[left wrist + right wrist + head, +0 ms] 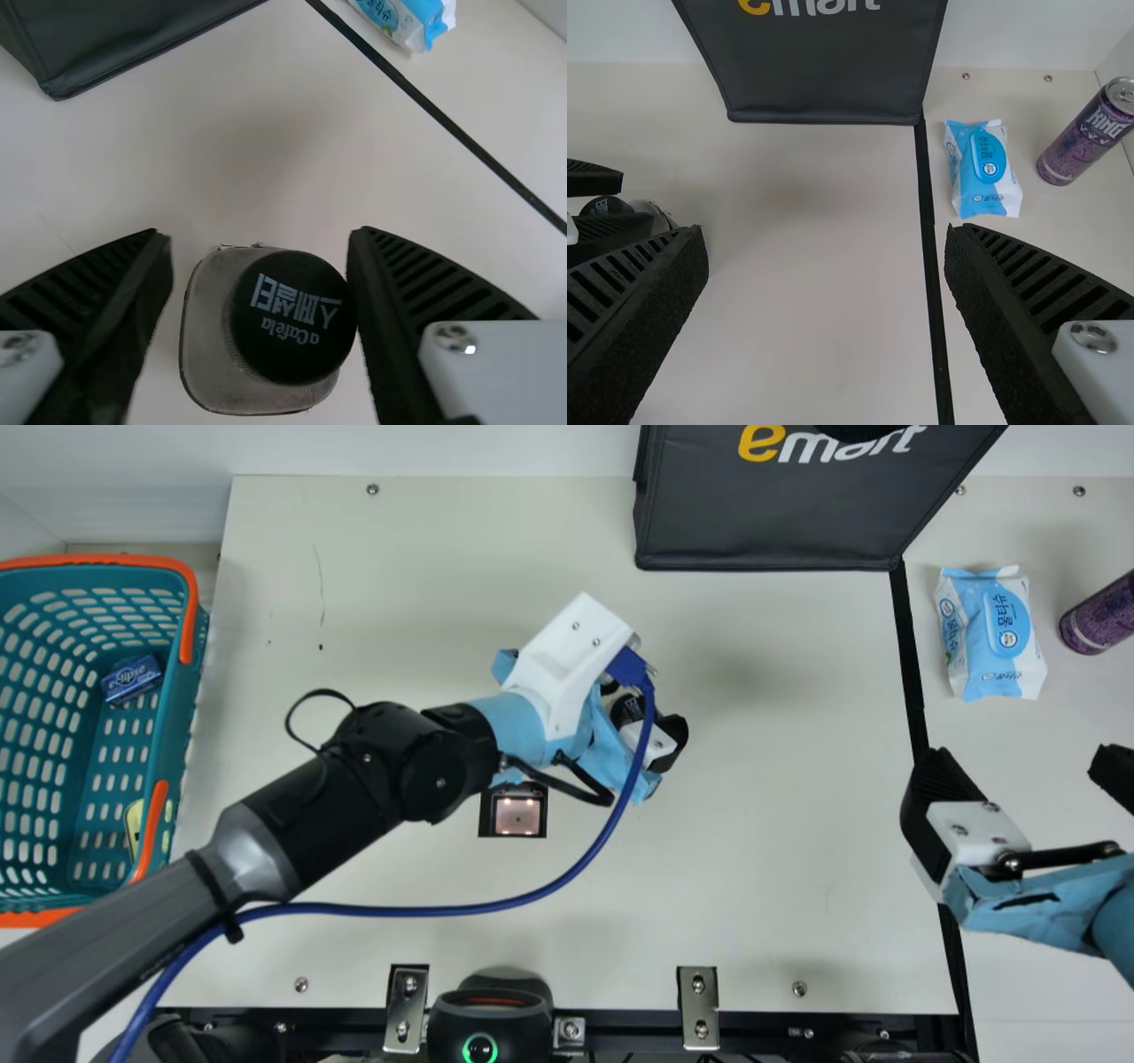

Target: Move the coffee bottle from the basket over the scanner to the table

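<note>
Coffee bottle (292, 316) stands on the table (780, 850), dark cap up, near the scanner (518, 816), whose lit window sits in the tabletop; from my seat at the controls I see it between the fingers of my left gripper (641, 713). Jaws there are wide; in the left wrist view a gap shows on one side of the bottle, while the other finger borders the cap, and I cannot tell whether they touch.

Right gripper (1014, 762) is wide too, over the table's right part, beside the black strip (910, 655); its ribbed fingers stand well apart in its own wrist view.

Basket (168, 717), teal with orange trim, is at the main view's left edge; a small blue pack (132, 679) lies inside, with a yellow item (134, 824) partly behind the rim. Dark bag (762, 522) is at the far edge; wipes pack (990, 633) lies right of the strip, purple can (1099, 615) near it; a black device (490, 1019) with a green ring of light sits at the near edge.
</note>
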Controlling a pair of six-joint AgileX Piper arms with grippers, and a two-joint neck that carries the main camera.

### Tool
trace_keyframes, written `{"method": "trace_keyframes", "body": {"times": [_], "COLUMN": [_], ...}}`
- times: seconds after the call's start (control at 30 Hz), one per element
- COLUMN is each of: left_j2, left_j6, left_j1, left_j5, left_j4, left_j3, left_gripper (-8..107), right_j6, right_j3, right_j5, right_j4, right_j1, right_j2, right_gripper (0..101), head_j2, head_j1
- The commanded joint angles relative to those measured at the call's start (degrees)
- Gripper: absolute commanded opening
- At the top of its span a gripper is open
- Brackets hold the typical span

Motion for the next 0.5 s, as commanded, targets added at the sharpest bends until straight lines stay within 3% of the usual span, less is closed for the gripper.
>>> {"method": "trace_keyframes", "body": {"times": [0.0,0.17,0.33,0.47], "left_j2": [-0.2,-1.9,-5.3,-9.3], "left_j6": [0.8,3.6,6.6,7.5], "left_j1": [0.9,4.7,10.8,16.6], "left_j5": [1.1,4.4,9.8,13.9], "left_j4": [-3.8,-11.9,-18.7,-19.8], "left_j3": [-0.2,-0.2,0.9,3.2], "left_gripper": [72,89,90,90], "right_j6": [0.0,0.0,0.0,0.0], "right_j3": [0.0,0.0,0.0,0.0], "right_j5": [0.0,0.0,0.0,0.0], "right_j4": [0.0,0.0,0.0,0.0], "right_j1": [0.0,0.0,0.0,0.0], "right_j2": [0.0,0.0,0.0,0.0], "right_gripper": [95,95,95,95], "head_j2": [0.0,0.0,0.0,0.0], "head_j1": [-1.7,-1.7,-1.7,-1.7]}}
